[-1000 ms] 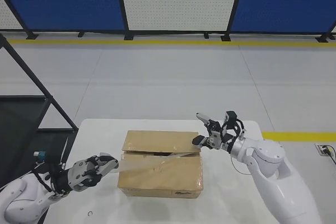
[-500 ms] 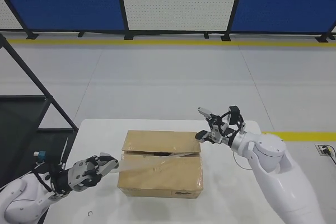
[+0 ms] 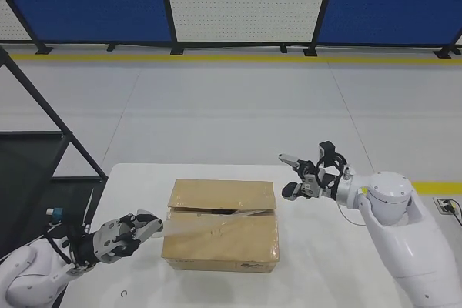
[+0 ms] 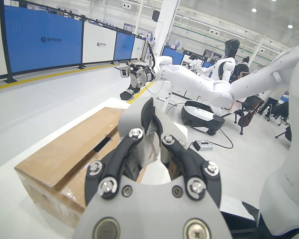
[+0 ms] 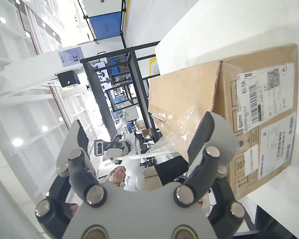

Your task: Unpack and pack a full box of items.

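A brown cardboard box (image 3: 220, 231) lies in the middle of the white table (image 3: 323, 262), its top seam slightly parted. From that seam a strip of clear tape (image 3: 189, 223) stretches to my left gripper (image 3: 150, 225), which is shut on its end at the box's left side. The left wrist view shows the crumpled tape (image 4: 149, 148) pinched in the left gripper (image 4: 149, 115), with the box (image 4: 72, 148) beyond. My right gripper (image 3: 286, 175) hangs open and empty just off the box's far right corner. In its wrist view the right gripper (image 5: 142, 125) faces the labelled box (image 5: 189, 100).
A black metal rack (image 3: 31, 154) stands left of the table. Blue and white partition panels (image 3: 239, 19) close off the floor behind. Bare table lies right of the box and in front of it.
My right gripper has drawn away from the box's far right corner toward the right, staying open. The left gripper and the tape have not moved.
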Motion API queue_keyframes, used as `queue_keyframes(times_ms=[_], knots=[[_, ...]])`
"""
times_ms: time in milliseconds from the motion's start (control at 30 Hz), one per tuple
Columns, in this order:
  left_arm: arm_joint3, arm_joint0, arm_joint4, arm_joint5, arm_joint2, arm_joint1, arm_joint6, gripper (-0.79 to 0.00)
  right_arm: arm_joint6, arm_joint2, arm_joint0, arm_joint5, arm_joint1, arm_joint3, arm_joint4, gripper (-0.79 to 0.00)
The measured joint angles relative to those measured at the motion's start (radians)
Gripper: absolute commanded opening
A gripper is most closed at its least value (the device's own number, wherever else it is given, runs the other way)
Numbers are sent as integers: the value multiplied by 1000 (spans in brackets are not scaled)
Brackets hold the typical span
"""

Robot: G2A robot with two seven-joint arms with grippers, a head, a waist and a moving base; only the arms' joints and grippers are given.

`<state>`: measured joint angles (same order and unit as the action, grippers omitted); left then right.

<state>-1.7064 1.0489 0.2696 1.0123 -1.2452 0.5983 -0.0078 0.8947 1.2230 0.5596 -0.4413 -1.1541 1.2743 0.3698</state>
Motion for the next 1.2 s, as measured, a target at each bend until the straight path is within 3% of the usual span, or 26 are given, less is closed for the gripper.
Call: queue_keyframes(times_ms=[67, 167, 333, 400, 500, 733, 900, 1033, 1167, 1200], knots=[[0, 0, 0, 0, 0, 0, 0, -785, -16, -4, 10, 17, 0, 11, -14, 0], [0, 0, 0, 0, 0, 0, 0, -785, -75, -30, 35, 128, 2, 59, -107, 0], [0, 0, 0, 0, 0, 0, 0, -785, -158, -89, 52, 334, 16, 114, -411, 0], [0, 0, 0, 0, 0, 0, 0, -785, -159, -92, 53, 346, 17, 121, -468, 0], [0, 0, 0, 0, 0, 0, 0, -785, -117, -90, 52, 341, 16, 117, -427, 0], [0, 0, 0, 0, 0, 0, 0, -785, -138, -96, 59, 352, 18, 129, -444, 0], [0, 0, 0, 0, 0, 0, 0, -785, -266, -122, 86, 492, 32, 180, -749, 0], [0, 0, 0, 0, 0, 0, 0, -785, -233, -111, 83, 615, 45, 162, -869, 0], [0, 0, 0, 0, 0, 0, 0, -785, -130, -103, 64, 693, 53, 155, -876, 0], [0, 0, 0, 0, 0, 0, 0, -785, -96, -100, 56, 706, 55, 151, -873, -37]])
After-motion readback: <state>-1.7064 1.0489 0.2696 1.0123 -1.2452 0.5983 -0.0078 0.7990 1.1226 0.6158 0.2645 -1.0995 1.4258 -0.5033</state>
